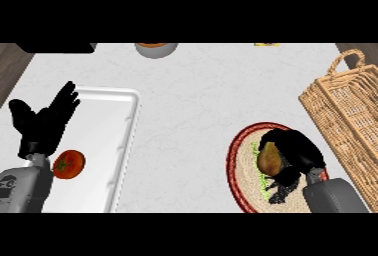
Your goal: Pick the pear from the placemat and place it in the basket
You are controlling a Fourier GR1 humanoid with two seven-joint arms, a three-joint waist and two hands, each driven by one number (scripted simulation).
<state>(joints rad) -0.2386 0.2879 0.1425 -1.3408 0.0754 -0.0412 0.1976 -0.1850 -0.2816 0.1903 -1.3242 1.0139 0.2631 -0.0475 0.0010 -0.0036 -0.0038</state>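
Observation:
A brown-yellow pear [269, 158] lies on a round woven placemat [245, 165] with a red rim, at the lower right. My right hand [297, 152] is on the pear from the right, its fingers curled round it and hiding part of it. A wicker basket [347, 115] with a handle stands at the right edge, beside the placemat. My left hand [43, 121] rests at the left with fingers straight and up, holding nothing.
A white tray [111, 130] lies at the left, with a red tomato [69, 164] at its near left side. A grey bowl [156, 49] sits at the far edge. A dark block [55, 47] is at the far left corner.

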